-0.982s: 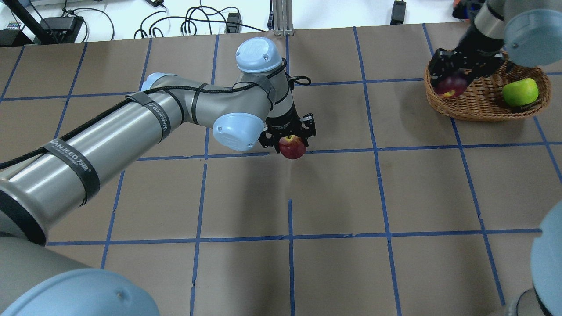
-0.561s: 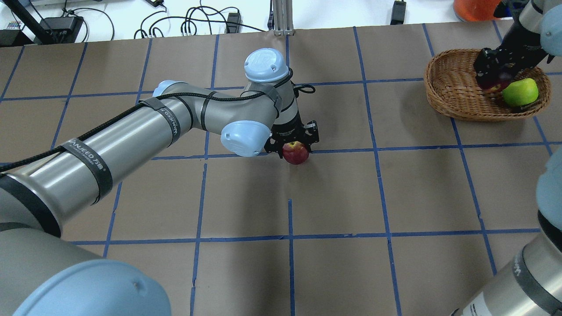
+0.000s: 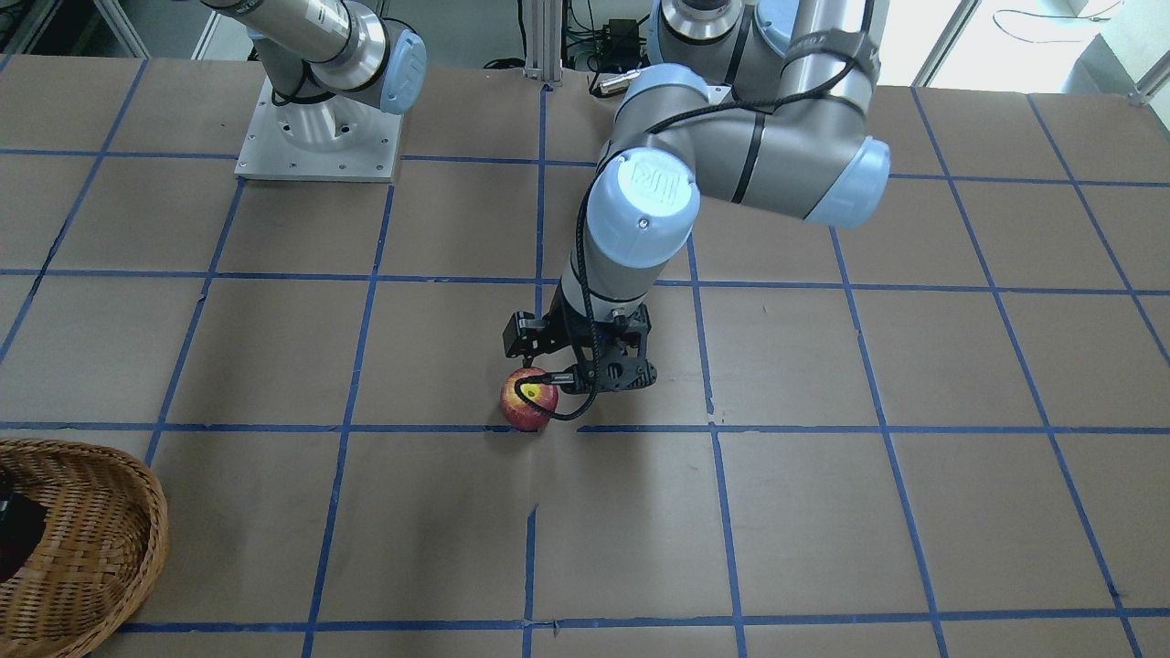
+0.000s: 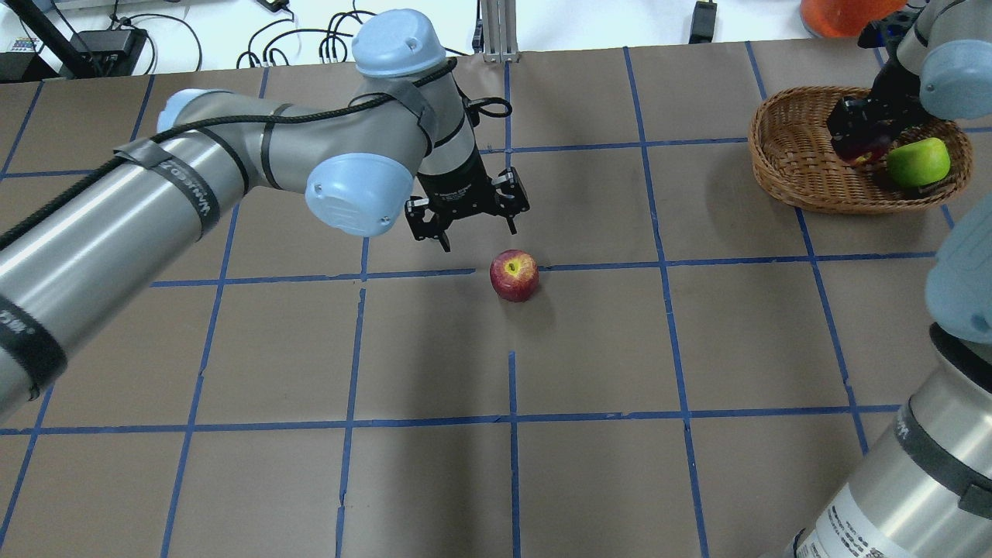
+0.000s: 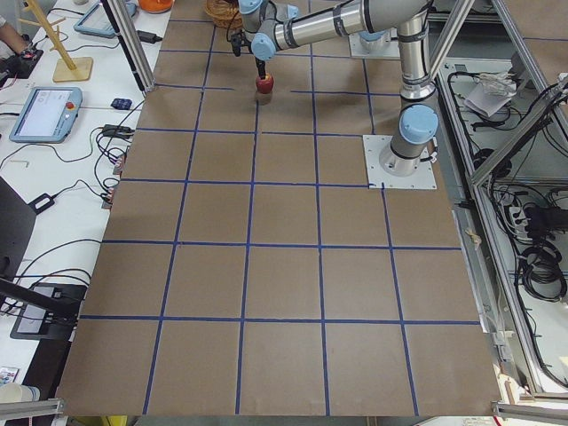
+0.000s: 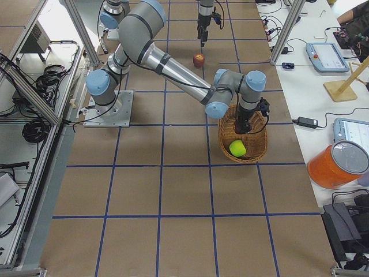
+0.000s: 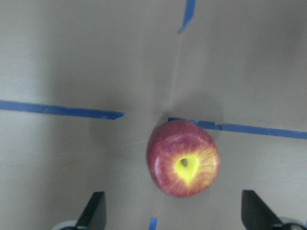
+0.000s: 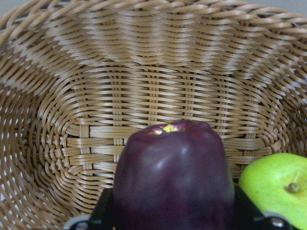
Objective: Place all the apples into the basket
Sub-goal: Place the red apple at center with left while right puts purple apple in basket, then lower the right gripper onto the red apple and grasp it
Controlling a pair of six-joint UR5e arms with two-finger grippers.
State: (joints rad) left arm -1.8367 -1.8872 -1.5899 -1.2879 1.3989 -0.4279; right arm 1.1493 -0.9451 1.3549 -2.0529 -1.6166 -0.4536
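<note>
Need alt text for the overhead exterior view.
A red apple sits on the table, the open left gripper close by, not touching. The right gripper holds a dark apple in the basket beside a green apple.

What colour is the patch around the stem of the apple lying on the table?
Yellow, on an otherwise red apple. The left wrist-mounted view shows it best.
</note>
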